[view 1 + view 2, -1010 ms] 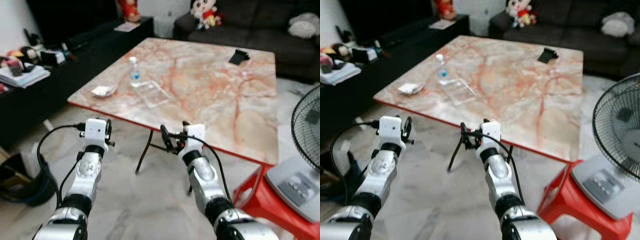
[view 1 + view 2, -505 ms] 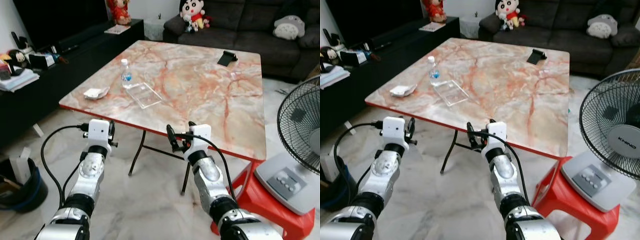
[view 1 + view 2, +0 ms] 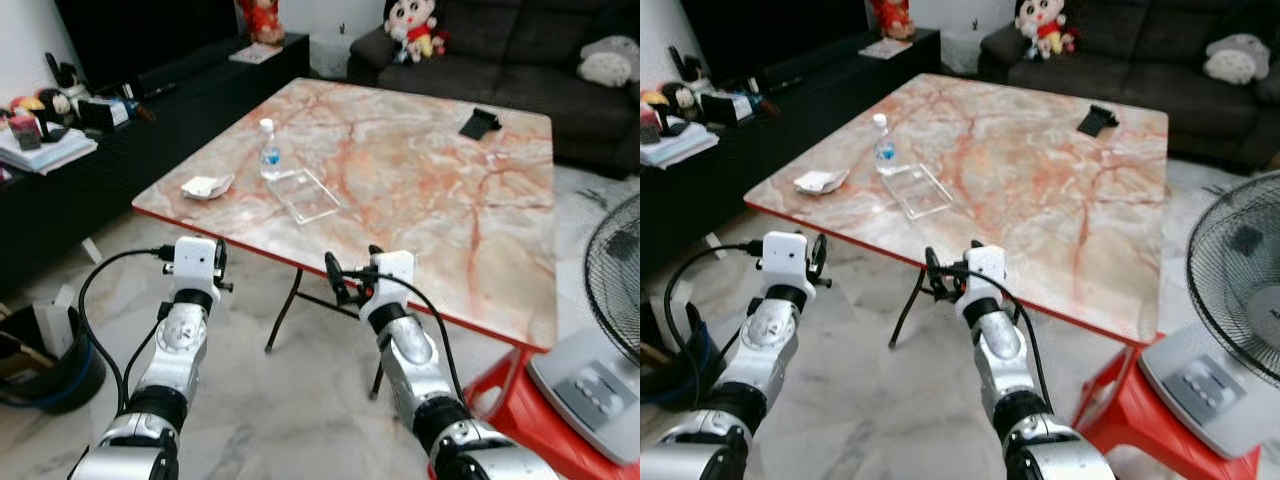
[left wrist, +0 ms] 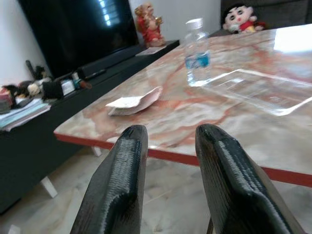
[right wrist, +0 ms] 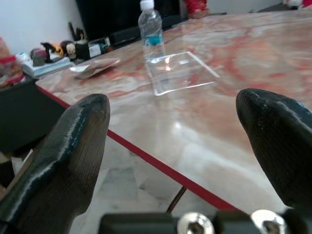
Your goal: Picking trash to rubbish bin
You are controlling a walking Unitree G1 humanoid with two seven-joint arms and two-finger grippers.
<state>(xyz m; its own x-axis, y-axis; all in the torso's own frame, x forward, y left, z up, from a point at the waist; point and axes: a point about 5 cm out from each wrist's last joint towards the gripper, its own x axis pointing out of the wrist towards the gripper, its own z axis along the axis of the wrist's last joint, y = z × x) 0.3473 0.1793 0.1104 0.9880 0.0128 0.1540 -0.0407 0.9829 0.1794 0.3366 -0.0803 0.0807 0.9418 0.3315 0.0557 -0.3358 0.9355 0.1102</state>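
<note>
A crumpled white wrapper (image 3: 206,186) lies near the left corner of the marble table (image 3: 430,190). Next to it stand a small water bottle (image 3: 267,148) and a clear flat plastic tray (image 3: 305,193). Both my grippers hover in front of the table's red near edge, slightly above the level of its top. My left gripper (image 3: 217,264) is open by a narrow gap and points at the wrapper (image 4: 132,101). Wide open, my right gripper (image 3: 350,270) faces the tray (image 5: 180,72) and the bottle (image 5: 150,30). Nothing is between either pair of fingers.
A dark round bin (image 3: 52,368) stands on the floor at the left beside a black low cabinet (image 3: 110,165). A fan (image 3: 1240,270) on a red stool (image 3: 1160,425) is at the right. A black item (image 3: 478,123) lies on the table's far side, before the sofa (image 3: 520,50).
The whole picture has shifted as the camera moved. Both arms keep the same pose and the things on the table lie as before.
</note>
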